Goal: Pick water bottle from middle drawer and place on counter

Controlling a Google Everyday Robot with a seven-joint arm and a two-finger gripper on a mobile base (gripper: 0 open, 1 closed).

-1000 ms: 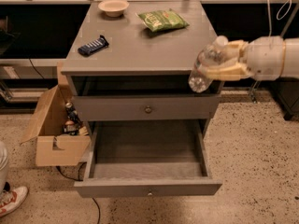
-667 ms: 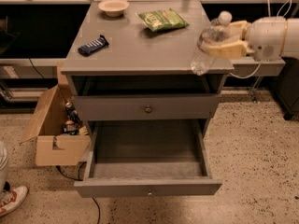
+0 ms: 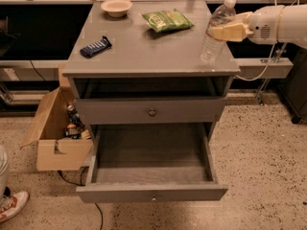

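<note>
The gripper (image 3: 223, 31) reaches in from the right of the counter (image 3: 144, 56) on a white arm (image 3: 283, 25). Its pale yellowish fingers are closed around the upper body of the water bottle (image 3: 210, 49), just under the shoulder. That grip probably suits the ribbed, thin clear plastic, since it keeps the base free to meet the surface first. The bottle leans slightly, white cap uppermost, over the counter's near right corner. Its base is at or just above the smooth matte grey top, and I cannot tell whether the two touch. I judge the placing almost done, with only a straight set-down and release left; the spot is close to the counter's edge, so a tilted release could tip it off. Below the counter the middle drawer (image 3: 151, 193) stands pulled out, and its wood-grain floor holds no bottle. Between it and the counter sits a shallower drawer front (image 3: 120, 111) with a brass-coloured knob. At the counter's far side lie a pale round bowl (image 3: 116, 7) and a crinkled green snack bag (image 3: 167, 19). A dark wrapped bar (image 3: 96, 46) rests toward the counter's left edge. A cardboard box (image 3: 53, 150) sits on the speckled floor to the left of the counter.
</note>
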